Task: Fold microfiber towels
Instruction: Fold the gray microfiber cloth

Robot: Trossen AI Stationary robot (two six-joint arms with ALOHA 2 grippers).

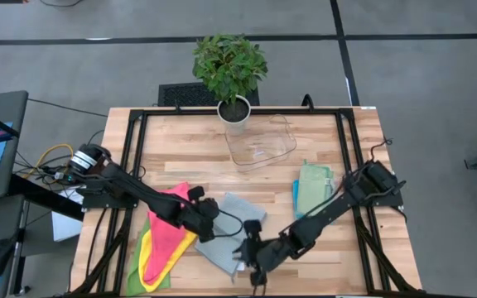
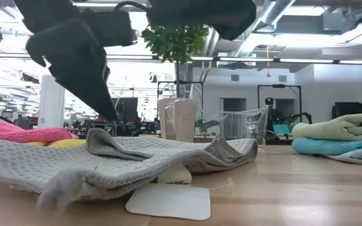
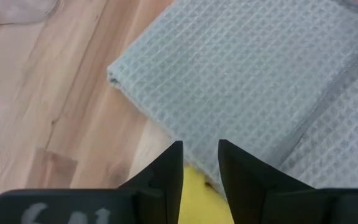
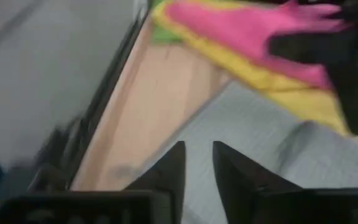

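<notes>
The grey towel lies partly folded on the worktop, beside the pink towel. The left end effector and right end effector hover over it, each slightly open and empty.

A grey towel with a waffle weave lies at the middle of the counter's front edge, partly folded, one flap doubled over the rest and its edges rumpled. Toward the front left corner a pink towel lies crumpled on a yellow towel, which rests on a green towel; the yellow one touches the grey. Near the right edge sits a neat folded stack: pale green towel over a blue towel.
</notes>
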